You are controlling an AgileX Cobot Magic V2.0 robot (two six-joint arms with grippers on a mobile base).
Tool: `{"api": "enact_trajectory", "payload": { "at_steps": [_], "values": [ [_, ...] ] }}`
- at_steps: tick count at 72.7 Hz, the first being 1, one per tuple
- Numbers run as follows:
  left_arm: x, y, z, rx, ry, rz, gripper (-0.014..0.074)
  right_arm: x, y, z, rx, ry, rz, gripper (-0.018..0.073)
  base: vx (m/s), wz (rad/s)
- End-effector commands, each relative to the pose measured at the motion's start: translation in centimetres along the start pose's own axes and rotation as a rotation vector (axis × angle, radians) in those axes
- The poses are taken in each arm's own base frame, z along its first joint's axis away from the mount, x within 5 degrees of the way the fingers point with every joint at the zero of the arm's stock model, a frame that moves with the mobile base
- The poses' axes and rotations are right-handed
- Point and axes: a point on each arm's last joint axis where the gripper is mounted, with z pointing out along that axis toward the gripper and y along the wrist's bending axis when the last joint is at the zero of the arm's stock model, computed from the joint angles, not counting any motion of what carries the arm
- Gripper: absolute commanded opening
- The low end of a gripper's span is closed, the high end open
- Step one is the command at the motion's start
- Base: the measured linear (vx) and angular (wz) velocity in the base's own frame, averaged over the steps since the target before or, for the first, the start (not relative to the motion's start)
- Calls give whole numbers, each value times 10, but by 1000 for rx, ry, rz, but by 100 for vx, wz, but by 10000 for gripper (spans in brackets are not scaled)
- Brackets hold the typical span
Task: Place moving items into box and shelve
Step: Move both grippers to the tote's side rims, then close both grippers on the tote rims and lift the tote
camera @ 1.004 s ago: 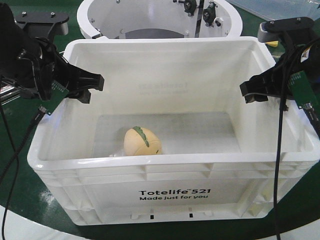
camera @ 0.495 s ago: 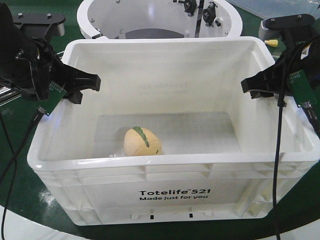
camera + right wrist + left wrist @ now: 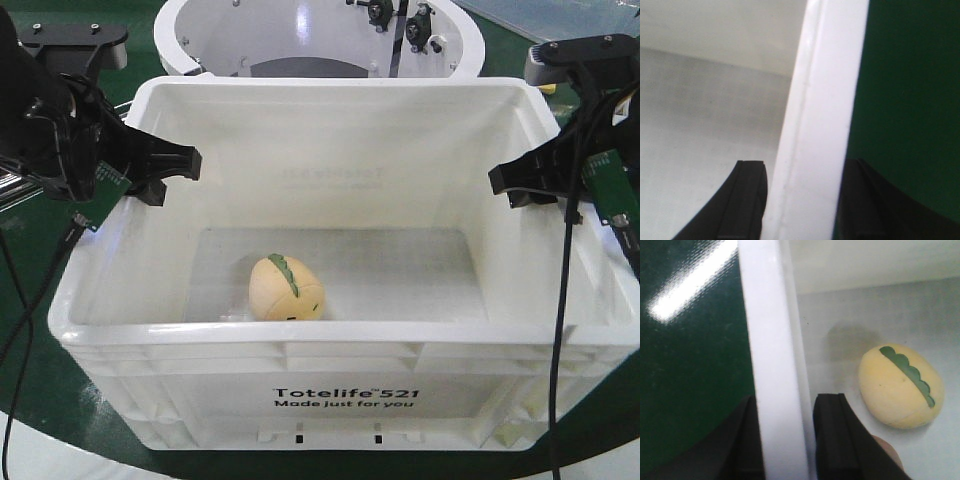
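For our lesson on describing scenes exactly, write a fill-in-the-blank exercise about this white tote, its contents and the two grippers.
1. The yellow egg lies ____ the box.
2. Its scalloped stripe is ____.
3. The left gripper and right gripper each grip a side rim of the ____.
4. The print reads Totelife ____.
Missing words: inside; green; box; 521.
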Motion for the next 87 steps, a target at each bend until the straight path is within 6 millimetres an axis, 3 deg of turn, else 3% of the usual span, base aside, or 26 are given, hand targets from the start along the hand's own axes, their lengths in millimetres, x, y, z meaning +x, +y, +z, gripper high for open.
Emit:
{"api": "enact_trajectory", "payload": {
  "at_steps": [1,60,87],
  "values": [
    [-7,0,-36,69,-171,5,-8,-8,0,-31,-8,-159,30,-8,0,0],
    [12,13,-101,159,-374,-12,-8,16,-2,-115,-26,-460,46,-6,0,0],
    [22,20,-123,187,-438,-18,-8,23,-3,-132,-28,-527,46,-6,0,0]
  ]
}}
